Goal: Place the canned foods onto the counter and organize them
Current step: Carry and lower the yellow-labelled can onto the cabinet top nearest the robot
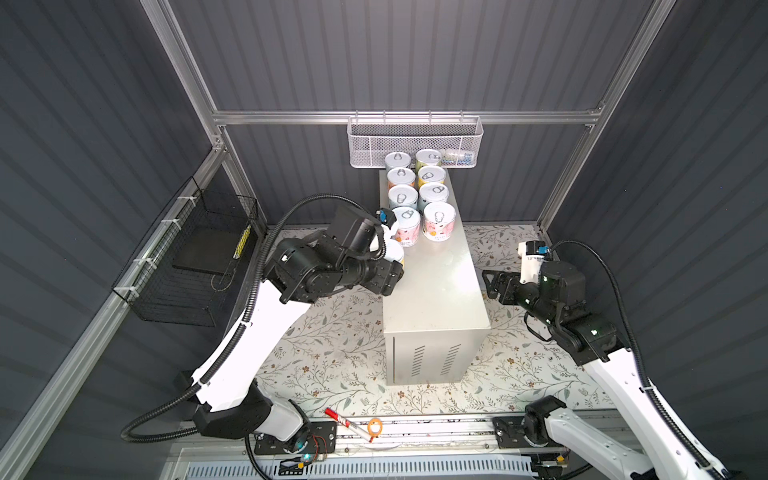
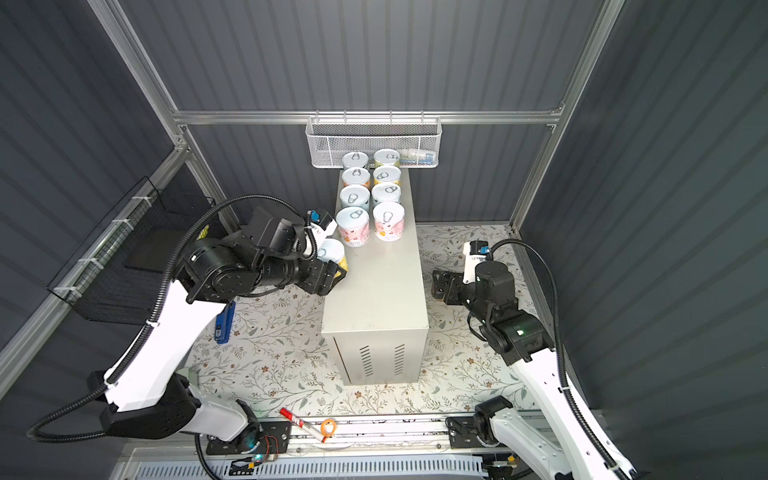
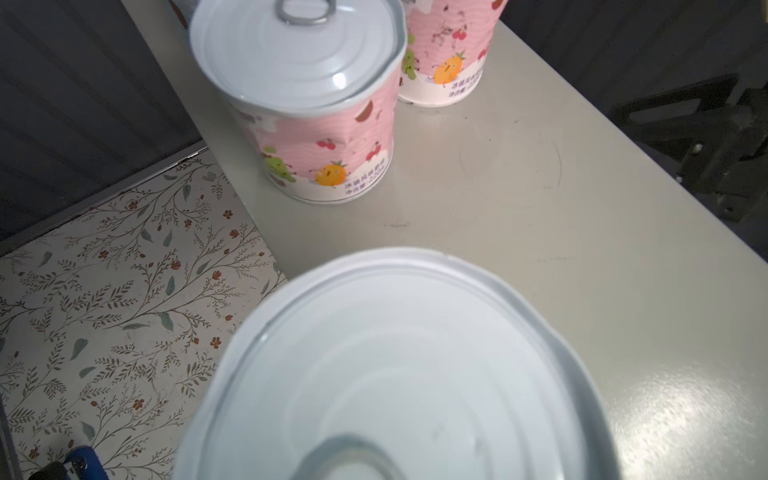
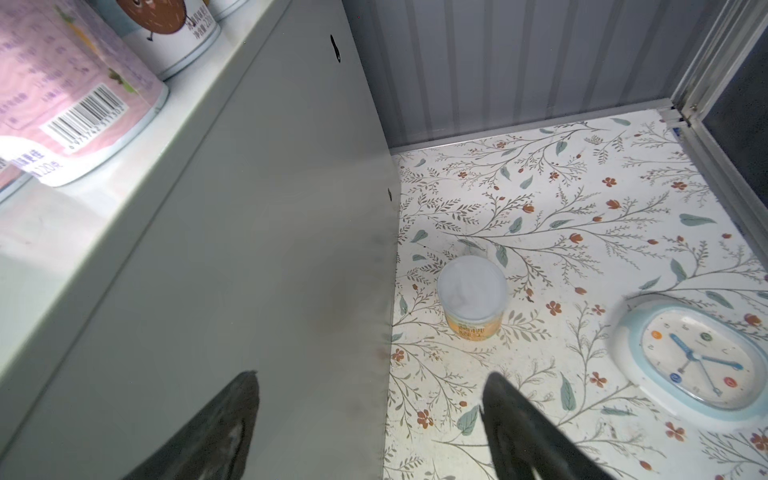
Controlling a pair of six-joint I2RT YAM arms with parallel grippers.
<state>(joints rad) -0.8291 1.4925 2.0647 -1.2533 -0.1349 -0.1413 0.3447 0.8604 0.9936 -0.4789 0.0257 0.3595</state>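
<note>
We clamp the left gripper [image 2: 332, 270] on a can [image 2: 332, 250] at the counter [image 1: 436, 291] edge, extending the row [image 1: 402, 197] (right gripper [image 4: 370, 428] spread, empty).

Both arms wear the same livery. The left arm [image 1: 266, 332], on the left of both top views, has smooth white shells on its long links and matte black joint housings, one of them a round flange [image 2: 222, 286] ringed with small screws. A black ribbed conduit [image 1: 254, 299] runs along it, fastened with a white tie. The right arm [image 1: 615, 382], on the right of both top views, looks alike, with green lights [image 1: 595, 331] glowing on its black joints. Its wrist carries a white camera block [image 1: 530, 255] with a blue plug [image 1: 541, 250]. The right gripper [image 4: 370, 432], at the bottom edge of the right wrist view, has dull black, scuffed fingers [image 4: 523, 428].
</note>
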